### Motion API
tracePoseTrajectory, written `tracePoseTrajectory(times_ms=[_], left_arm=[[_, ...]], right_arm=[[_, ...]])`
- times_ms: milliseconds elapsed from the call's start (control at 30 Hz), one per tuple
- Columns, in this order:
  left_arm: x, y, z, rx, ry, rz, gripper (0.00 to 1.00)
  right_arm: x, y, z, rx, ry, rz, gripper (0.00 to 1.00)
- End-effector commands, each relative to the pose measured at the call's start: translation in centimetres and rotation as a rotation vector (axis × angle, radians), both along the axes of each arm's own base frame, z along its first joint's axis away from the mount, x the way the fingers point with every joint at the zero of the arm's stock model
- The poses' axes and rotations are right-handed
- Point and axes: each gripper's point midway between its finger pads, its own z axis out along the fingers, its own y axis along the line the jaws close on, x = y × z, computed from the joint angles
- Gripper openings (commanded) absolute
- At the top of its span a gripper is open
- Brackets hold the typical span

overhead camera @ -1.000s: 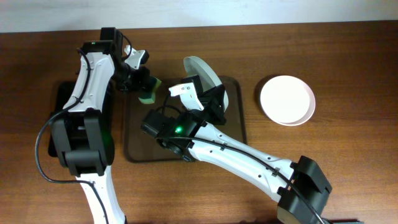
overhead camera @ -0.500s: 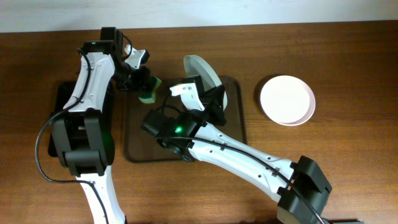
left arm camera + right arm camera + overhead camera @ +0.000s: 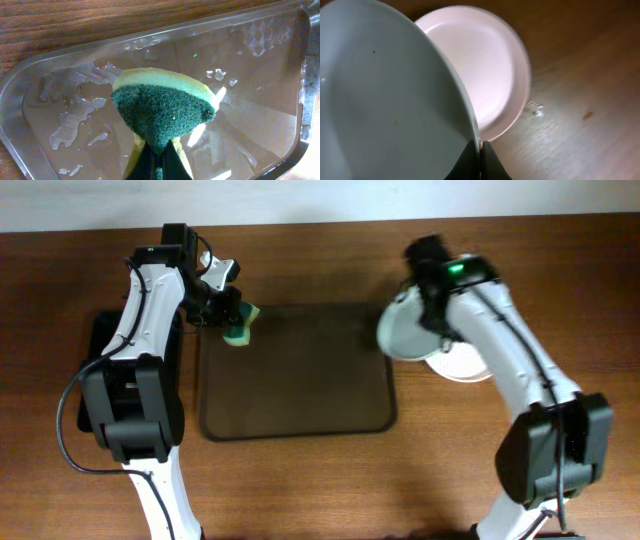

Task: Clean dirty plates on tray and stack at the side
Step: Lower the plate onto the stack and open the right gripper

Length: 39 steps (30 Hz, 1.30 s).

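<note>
My right gripper (image 3: 425,315) is shut on the rim of a white plate (image 3: 405,332) and holds it tilted just right of the dark-brown tray (image 3: 300,420). It hangs above another white plate (image 3: 465,365) lying on the table. In the right wrist view the held plate (image 3: 385,100) fills the left and the lying plate (image 3: 485,65) shows behind it. My left gripper (image 3: 228,315) is shut on a green and yellow sponge (image 3: 240,328) over the tray's far left corner. In the left wrist view the sponge (image 3: 162,107) hangs over the wet tray (image 3: 75,130). No plate lies on the tray.
A smaller black tray (image 3: 95,370) lies at the left, mostly under my left arm. The wooden table (image 3: 450,460) runs all round the brown tray.
My right arm has swung from over the tray to the right side, carrying the plate to above the plate on the table. My left gripper and sponge have stayed in place.
</note>
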Motion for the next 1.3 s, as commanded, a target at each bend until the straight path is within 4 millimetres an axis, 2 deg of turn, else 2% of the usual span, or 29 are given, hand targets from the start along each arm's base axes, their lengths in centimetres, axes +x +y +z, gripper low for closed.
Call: tracePoseTrajectory(times_ms=[0,33,100,133,300,333,367,400,433,500,533,600,667,700,767,800,867,933,967,1033,1067,1133,1200,1267], left_arm=[[-0.1,-0.2,-0.1,-0.003,0.000,-0.009,0.01],[-0.1,-0.2,-0.1,-0.003,0.000,-0.009,0.00],[0.1,-0.2,-0.1,-0.003,-0.007,-0.010,0.01],[0.2,-0.2,-0.1,-0.003,-0.014,-0.010,0.00],[0.3,-0.2,0.0,-0.003,-0.018,-0.010,0.01],[0.3,-0.2,0.0,-0.003,-0.018,-0.010,0.00],[0.3,-0.2,0.0,-0.004,-0.018,-0.010,0.01],[0.3,-0.2,0.0,-0.003,-0.018,-0.010,0.00],[0.3,-0.2,0.0,-0.004,-0.018,-0.010,0.01],[0.3,0.0,0.4,-0.004,-0.017,-0.004,0.00],[0.1,0.4,1.4,-0.003,-0.014,0.004,0.00],[-0.8,2.2,4.7,0.026,-0.017,0.052,0.01],[-2.4,4.8,7.5,0.151,-0.027,0.131,0.01],[-4.1,8.6,8.7,0.349,0.014,0.306,0.00],[-5.7,12.4,10.3,0.527,0.016,0.475,0.01],[-6.2,14.0,10.5,0.586,0.027,0.551,0.01],[-7.5,17.1,8.4,0.646,0.087,0.666,0.01],[-8.0,20.4,5.0,0.637,0.114,0.767,0.01],[-7.8,21.2,3.2,0.573,0.110,0.807,0.01],[-7.9,21.8,1.5,0.522,0.118,0.835,0.03],[-8.1,22.2,1.1,0.524,0.120,0.845,0.19],[-8.1,22.4,0.9,0.524,0.118,0.849,0.56],[-7.9,22.4,0.9,0.522,0.111,0.851,0.72],[-7.2,21.7,1.2,0.469,0.095,0.846,0.76]], right_arm=[[-0.2,-5.6,1.0,0.061,-0.023,-0.095,0.04],[-0.6,-8.0,0.9,0.068,-0.016,-0.135,0.04],[-0.6,-9.0,-0.3,0.127,-0.007,-0.118,0.04],[-1.0,-9.7,-1.5,0.132,0.003,-0.137,0.04],[-1.7,-7.2,-8.2,0.268,0.017,-0.091,0.04],[-2.1,-6.7,-9.0,0.291,0.027,-0.088,0.10],[-2.4,-6.6,-9.3,0.298,0.036,-0.088,0.24],[-2.5,-6.5,-9.3,0.302,0.044,-0.088,0.50],[-2.5,-6.1,-9.4,0.328,0.041,-0.081,0.61],[-1.5,-4.4,-8.5,0.412,0.033,0.016,0.62],[-1.2,-4.0,-7.5,0.434,0.025,0.027,0.61],[-0.3,-1.8,-5.1,0.496,-0.020,0.116,0.62],[-0.3,0.4,-4.7,0.508,-0.017,0.173,0.64],[-0.1,1.9,-4.7,0.507,-0.015,0.212,0.64],[0.4,3.3,-4.5,0.505,-0.029,0.252,0.64],[0.5,3.8,-4.4,0.504,-0.033,0.266,0.66],[0.5,3.9,-4.5,0.498,-0.029,0.275,0.66],[0.4,3.9,-4.5,0.498,-0.028,0.275,0.67],[0.4,3.9,-4.5,0.499,-0.026,0.275,0.67],[0.3,3.9,-4.5,0.498,-0.022,0.277,0.67],[0.2,3.9,-4.6,0.498,-0.016,0.279,0.67],[-0.2,3.9,-4.7,0.499,-0.002,0.276,0.67],[-0.4,3.9,-4.7,0.496,0.012,0.291,0.65],[-0.7,4.1,-3.9,0.502,0.013,0.325,0.59]])
